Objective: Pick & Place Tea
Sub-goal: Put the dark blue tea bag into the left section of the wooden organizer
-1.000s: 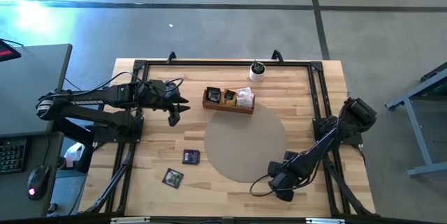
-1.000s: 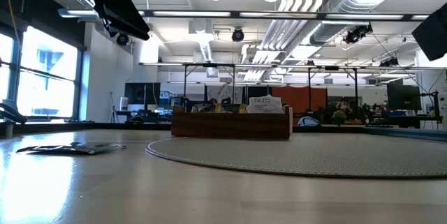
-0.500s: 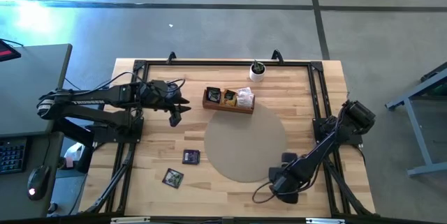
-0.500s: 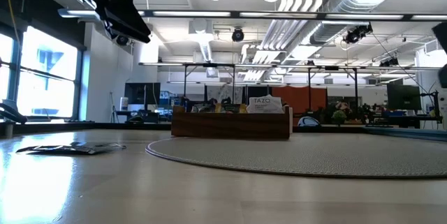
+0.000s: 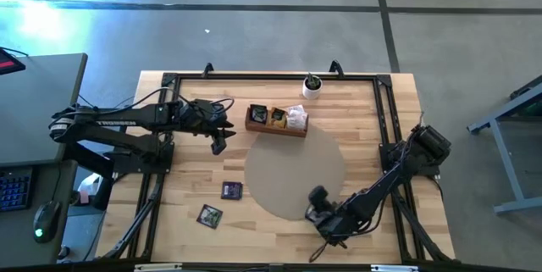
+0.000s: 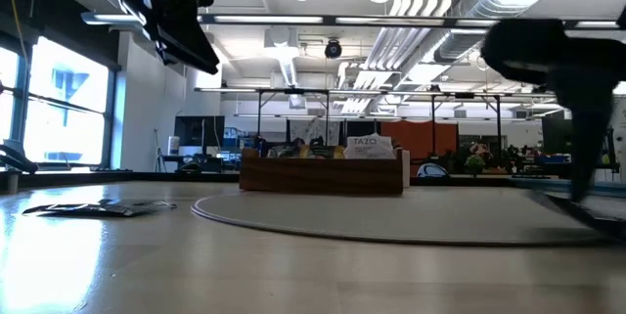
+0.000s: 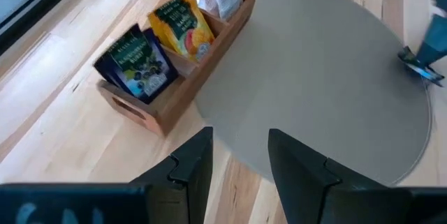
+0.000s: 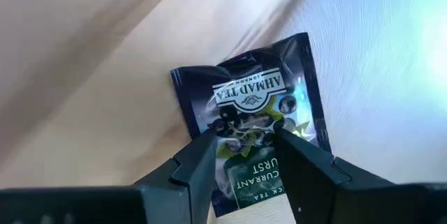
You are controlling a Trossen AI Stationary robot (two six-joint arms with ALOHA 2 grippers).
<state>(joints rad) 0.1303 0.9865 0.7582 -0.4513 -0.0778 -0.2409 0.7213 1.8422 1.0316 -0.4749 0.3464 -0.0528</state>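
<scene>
A small white cup with a plant [image 5: 312, 87] is standing at the wooden surface's [image 5: 389, 102] far edge, right of centre.

We see two dark, nearly black arms built of slim tubular links with bulkier rounded joint housings. On the left arm [image 5: 127, 119] thin black cables loop loosely along the links, and a pale band wraps the joint housing at its base end. The right arm [image 5: 398, 170] has a blocky black shoulder housing and a cable loop trailing under its wrist. Each arm's fingers [image 7: 192, 165] are matte black, flat-faced and angular, with bevelled edges.
</scene>
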